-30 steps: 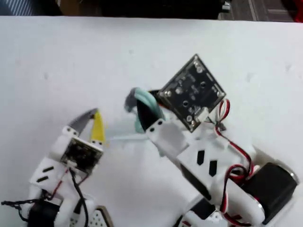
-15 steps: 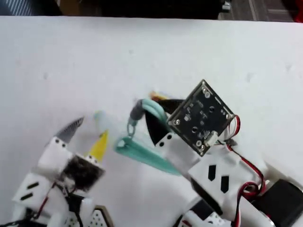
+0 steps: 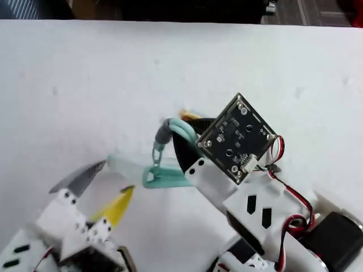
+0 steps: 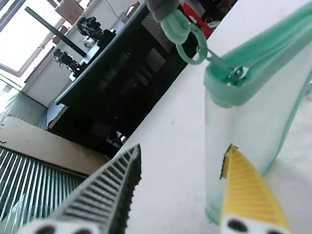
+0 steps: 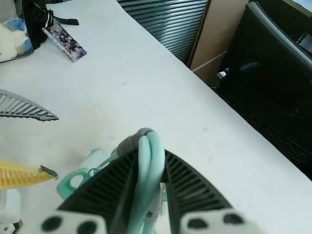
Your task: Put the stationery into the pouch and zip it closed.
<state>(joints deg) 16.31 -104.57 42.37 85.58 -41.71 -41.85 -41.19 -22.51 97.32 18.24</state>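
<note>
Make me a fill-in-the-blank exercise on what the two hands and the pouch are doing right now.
1. The right hand is shut on the mint-green looped strap, whose tip is ____.
2. The left hand has one grey finger and one ____ finger.
3. The left hand's jaws stand ____, not clamped on the mint-green translucent zip pouch.
4. The pouch lies on a ____ table.

Missing words: grey; yellow; open; white

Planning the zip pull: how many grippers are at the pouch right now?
2. The right gripper is shut on the pouch; the left gripper is open by its zipper pull.
</note>
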